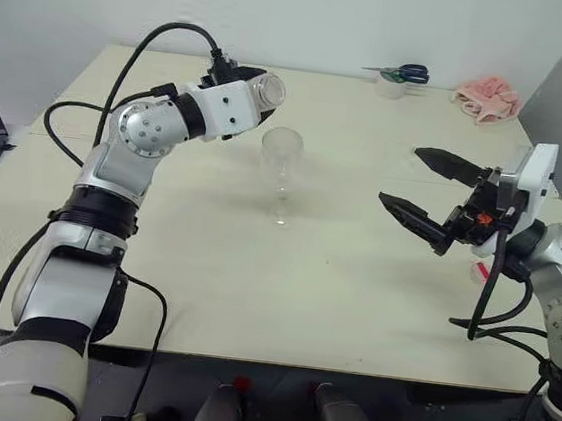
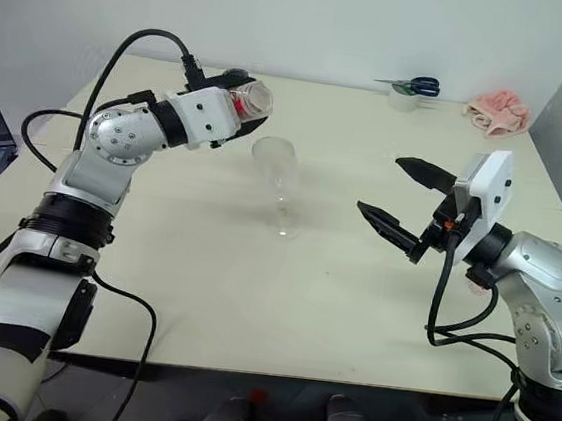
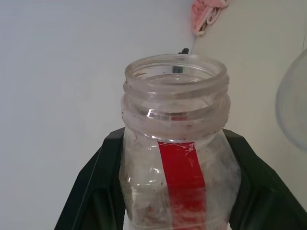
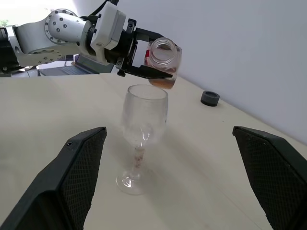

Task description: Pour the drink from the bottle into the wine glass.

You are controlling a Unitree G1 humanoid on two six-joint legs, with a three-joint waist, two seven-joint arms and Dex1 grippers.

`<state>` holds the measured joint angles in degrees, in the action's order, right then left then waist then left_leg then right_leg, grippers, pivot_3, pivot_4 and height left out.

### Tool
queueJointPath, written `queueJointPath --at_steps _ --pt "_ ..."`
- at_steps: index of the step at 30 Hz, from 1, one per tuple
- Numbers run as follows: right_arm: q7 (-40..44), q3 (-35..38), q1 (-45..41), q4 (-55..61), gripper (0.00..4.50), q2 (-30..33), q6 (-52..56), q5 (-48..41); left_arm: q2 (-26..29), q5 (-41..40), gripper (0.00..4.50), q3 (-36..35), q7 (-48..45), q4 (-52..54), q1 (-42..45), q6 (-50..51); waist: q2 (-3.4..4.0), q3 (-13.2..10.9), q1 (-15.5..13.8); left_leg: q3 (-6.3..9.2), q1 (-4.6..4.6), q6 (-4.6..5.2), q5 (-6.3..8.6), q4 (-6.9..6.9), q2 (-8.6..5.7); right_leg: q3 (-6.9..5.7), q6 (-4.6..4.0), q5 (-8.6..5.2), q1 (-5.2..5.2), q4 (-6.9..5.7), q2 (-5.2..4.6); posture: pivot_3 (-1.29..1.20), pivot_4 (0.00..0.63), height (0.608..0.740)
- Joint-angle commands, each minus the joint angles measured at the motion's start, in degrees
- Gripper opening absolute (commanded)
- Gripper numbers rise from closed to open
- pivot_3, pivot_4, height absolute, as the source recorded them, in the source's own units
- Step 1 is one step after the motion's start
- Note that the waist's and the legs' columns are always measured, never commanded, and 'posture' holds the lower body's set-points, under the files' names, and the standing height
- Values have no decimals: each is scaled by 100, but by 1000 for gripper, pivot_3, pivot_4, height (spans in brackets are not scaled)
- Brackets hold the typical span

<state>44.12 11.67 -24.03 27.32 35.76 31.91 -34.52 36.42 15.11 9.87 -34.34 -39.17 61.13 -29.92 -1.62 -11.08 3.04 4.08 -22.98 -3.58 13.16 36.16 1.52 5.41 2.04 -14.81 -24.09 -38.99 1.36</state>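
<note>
My left gripper (image 4: 144,60) is clamped on the bottle (image 4: 163,60), one black finger on each flat side, with the red label strip (image 3: 182,177) facing the wrist camera. The cap is off and the mouth is open. The bottle's long axis lies near level, tipped toward the wine glass (image 1: 282,165), and its mouth sits just above and slightly behind the rim, so a small remainder of drink (image 4: 163,82) pools in the lower side of the body. The glass stands upright on the table (image 1: 254,278), bowl apparently empty; it lies directly below and in front of the bottle's mouth. The coming move, in my judgement, turns on this one relation: the mouth must come over the bowl before further roll, or the stream falls behind the rim. My right gripper (image 1: 428,194) hangs well apart to the right, jaws spread wide and holding nothing. Scissors (image 1: 401,73) and a pink cloth (image 1: 488,100) lie at the far edge.
</note>
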Motion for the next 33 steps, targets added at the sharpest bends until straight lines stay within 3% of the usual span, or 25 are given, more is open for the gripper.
queueJointPath --at_steps 1,14,33 --pt "-128 37 -29 251 4500 8 -135 -53 160 316 2158 52 326 -146 358 -546 0 0 -2 0 -1 0 0 0 0 0 0 0 0 0 0 0 150 740" --pt "-257 -103 -118 219 4500 27 -155 -67 445 1272 2157 417 1071 -834 613 -1535 0 0 1 0 -1 0 0 2 0 -1 0 0 0 -2 0 0 150 740" --pt "-237 -232 -324 8 4500 -5 -214 -19 596 2185 2157 851 1988 -1192 1085 -1919 0 0 4 1 0 0 0 4 0 -2 -25 16 -1 -6 -1 0 150 740"
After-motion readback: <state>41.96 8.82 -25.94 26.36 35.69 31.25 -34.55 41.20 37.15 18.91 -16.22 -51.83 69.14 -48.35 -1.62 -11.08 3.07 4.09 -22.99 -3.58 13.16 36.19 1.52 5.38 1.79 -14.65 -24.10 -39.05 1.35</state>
